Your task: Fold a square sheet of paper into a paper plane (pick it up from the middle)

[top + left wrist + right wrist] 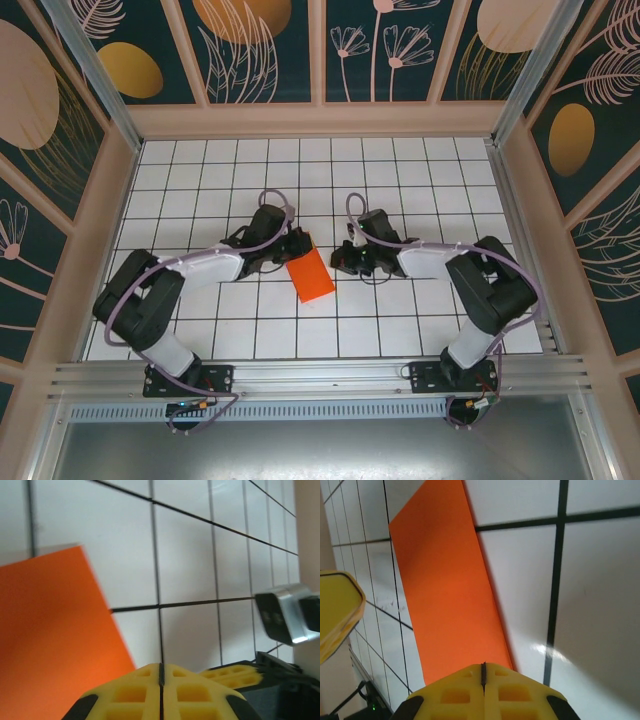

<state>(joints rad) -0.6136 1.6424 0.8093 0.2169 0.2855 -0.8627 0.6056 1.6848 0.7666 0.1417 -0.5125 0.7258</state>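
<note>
On the tiled table (400, 320) | square sheet of paper (311, 276) lies folded flat | left gripper (297, 248) and right gripper (340, 261) flank it, jaws together, likely for creasing

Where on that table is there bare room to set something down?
On the table, the far tile rows, between the back wall and the arms, are bare. So is the near middle, bordered by the paper, the left arm, the right arm and the front rail. The centre is crowded: the left tool and right tool, both shut, flank the paper.
</note>
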